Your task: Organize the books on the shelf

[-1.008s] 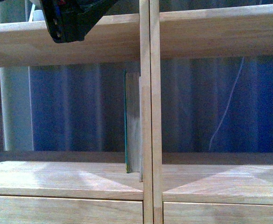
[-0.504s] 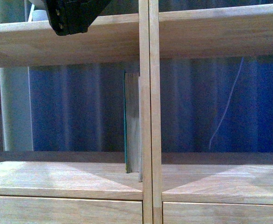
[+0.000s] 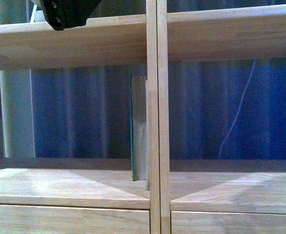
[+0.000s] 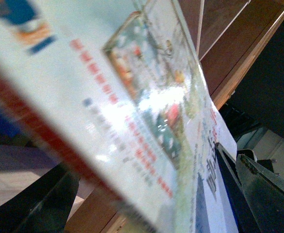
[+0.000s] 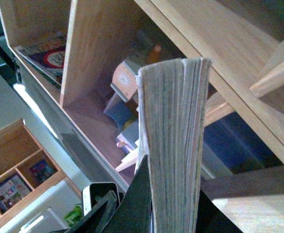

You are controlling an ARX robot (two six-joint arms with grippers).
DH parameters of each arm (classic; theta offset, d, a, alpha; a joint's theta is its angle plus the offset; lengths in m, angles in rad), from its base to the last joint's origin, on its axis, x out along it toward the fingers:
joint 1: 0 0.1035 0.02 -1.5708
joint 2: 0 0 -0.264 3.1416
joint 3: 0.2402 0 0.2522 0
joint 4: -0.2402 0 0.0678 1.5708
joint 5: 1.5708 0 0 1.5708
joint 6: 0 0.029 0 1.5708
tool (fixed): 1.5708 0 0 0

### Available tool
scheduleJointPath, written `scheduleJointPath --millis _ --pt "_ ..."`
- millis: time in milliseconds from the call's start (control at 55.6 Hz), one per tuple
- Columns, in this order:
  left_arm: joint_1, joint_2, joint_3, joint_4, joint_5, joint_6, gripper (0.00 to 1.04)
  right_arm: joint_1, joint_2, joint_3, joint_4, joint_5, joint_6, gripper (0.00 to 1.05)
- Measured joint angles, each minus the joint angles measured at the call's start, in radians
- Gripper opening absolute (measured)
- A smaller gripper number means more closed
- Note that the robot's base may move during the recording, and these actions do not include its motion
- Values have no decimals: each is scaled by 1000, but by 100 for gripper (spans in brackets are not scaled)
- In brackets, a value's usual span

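The shelf (image 3: pixel 153 146) of light wood fills the front view. A teal-covered book (image 3: pixel 139 127) with brownish page edges stands upright against its centre divider; no gripper shows on it there. A dark arm part (image 3: pixel 67 13) hangs at the upper left. In the left wrist view my left gripper (image 4: pixel 149 213) is open around the thin book (image 4: pixel 132 92), whose white cover with red print fills the picture, blurred. In the right wrist view my right gripper (image 5: pixel 171 216) is shut on the thick book (image 5: pixel 173 136), its page edges upright between black fingers (image 5: pixel 137 204) beside shelf boards (image 5: pixel 210 53).
A blue curtain (image 3: pixel 84 112) and a white cable (image 3: pixel 238 112) show behind the open shelf. Drawer fronts (image 3: pixel 65 220) run below. Wooden toys (image 5: pixel 125 82) and a picture book (image 5: pixel 47 56) lie in other compartments. A darker brown cabinet (image 4: pixel 229 43) is near the thin book.
The dark arm part at the upper left has shifted slightly up and left. The teal book at the divider has not moved.
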Motion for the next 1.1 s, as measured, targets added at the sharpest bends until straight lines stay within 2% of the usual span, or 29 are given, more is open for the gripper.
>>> scheduleJointPath --millis 90,162,486,504,630,882,1098 --pt "0 0 0 4 -10 -5 97 -1 11 0 0 -6 3 7" --pt "3 -6 0 3 -19 -7 80 -4 11 0 0 -7 4 7" --pt "6 -16 0 -4 -49 -6 29 -6 11 0 -4 -10 15 7" --pt "7 -16 0 -2 -49 -7 24 -6 11 0 -5 -10 16 7" --pt "10 -16 0 18 -50 -47 10 -6 13 0 -11 -5 18 7" --pt "16 -18 0 26 -47 -74 7 -4 16 0 -30 22 16 8" --pt "29 -18 1 20 -46 -28 7 -23 18 0 -29 88 -65 42"
